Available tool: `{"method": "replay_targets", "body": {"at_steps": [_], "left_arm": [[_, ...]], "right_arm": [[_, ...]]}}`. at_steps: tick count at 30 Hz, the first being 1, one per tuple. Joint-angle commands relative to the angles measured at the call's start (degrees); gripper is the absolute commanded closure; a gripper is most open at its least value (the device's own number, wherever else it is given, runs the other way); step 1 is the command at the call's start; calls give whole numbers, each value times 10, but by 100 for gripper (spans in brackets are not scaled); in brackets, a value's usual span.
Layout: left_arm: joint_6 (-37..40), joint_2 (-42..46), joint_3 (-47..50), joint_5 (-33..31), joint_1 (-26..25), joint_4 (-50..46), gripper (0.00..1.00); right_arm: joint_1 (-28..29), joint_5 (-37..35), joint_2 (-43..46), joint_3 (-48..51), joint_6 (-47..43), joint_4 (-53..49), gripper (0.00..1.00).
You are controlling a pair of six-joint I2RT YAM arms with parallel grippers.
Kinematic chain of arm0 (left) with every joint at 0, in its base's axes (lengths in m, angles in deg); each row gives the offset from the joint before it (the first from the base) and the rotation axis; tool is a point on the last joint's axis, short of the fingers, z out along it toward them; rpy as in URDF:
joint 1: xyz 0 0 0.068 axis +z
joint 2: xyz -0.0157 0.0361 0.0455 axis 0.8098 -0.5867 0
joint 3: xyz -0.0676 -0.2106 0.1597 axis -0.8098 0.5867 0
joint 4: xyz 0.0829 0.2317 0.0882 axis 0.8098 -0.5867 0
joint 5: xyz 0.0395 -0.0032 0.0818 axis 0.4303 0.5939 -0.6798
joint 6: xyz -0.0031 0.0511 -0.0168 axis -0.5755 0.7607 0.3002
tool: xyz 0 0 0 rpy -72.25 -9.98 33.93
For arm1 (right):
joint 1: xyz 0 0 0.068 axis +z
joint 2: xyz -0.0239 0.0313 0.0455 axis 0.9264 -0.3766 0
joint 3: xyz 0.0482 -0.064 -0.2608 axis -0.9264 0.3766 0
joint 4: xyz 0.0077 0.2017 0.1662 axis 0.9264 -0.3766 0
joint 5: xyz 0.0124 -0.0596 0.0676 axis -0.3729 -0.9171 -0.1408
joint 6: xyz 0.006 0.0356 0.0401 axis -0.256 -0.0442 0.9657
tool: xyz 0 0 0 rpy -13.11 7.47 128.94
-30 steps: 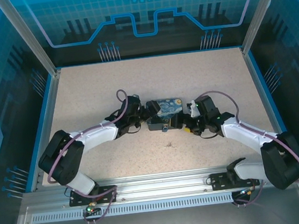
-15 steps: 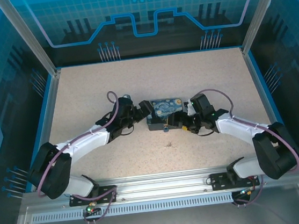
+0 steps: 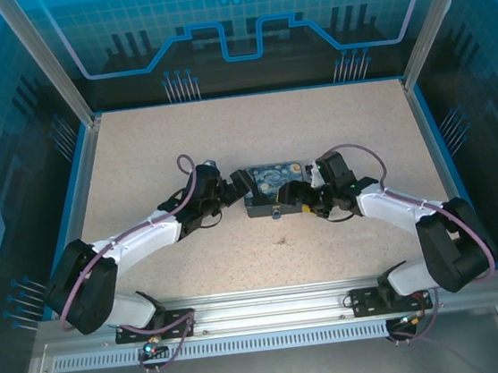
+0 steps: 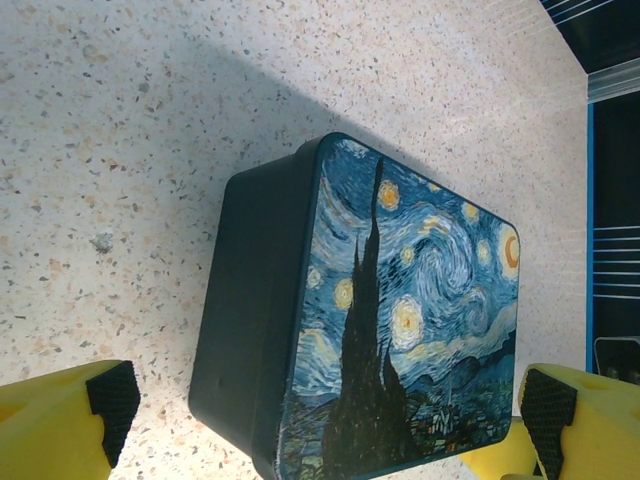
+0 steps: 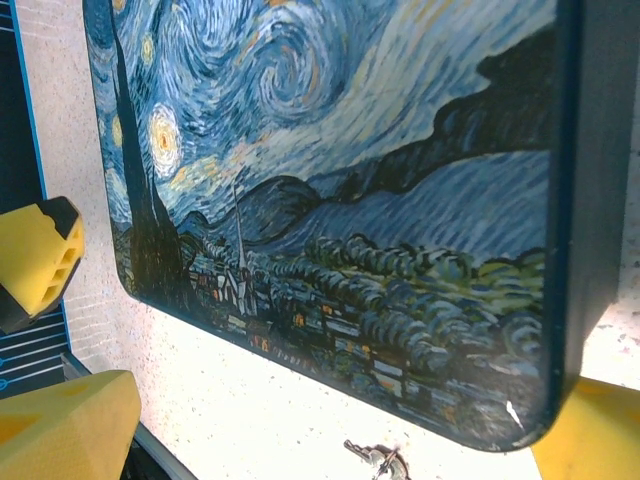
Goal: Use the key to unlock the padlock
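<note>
while spread wide and empty, the left gripper [image 3: 239, 186] and right gripper [image 3: 298, 194] are placed at opposite ends of a box [image 3: 275, 183] — painted lid up.

Top camera looks down on the bench [image 3: 137, 154] from high at 6 o'clock; both wrist cameras sit close, sharing the painted box [image 3: 275, 179].

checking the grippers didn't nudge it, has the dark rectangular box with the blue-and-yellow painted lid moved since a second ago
No. The dark painted box keeps the same gap to the table's blue back rim, same angle.
</note>
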Motion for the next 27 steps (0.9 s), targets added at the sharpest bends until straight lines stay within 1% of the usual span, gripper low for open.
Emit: {"method": "replay_targets", "body": {"at_steps": [1,5,7,11,15,17,22,27], "left_arm": [[-5,14,9,4,5,16,1],[-8,17,10,9,7,14,1],[-10,22,12,12,10,12,1],[-10,34,19,17,16,7,1],[-15,44,31,26,24,7,1],[-17,48,35,29,29,7,1],[-23,65,50,31,39,6,1],[-26,74,53,37,50,5,1]], "right_arm": [[-9,-4,-9,-14,-12,7,2],[-6,15,10,-3,-23,3,0],[3,1,36,1,-44,-28,0],[41,-57,91,2,-98,-103,0],[66,-37,101,-4,-159,-155,0],[87,-36,98,-11,-194,-182,7],[167,-140,58,-42,-262,-254,21],[232,-234,-12,-77,-292,-279,32]]}}
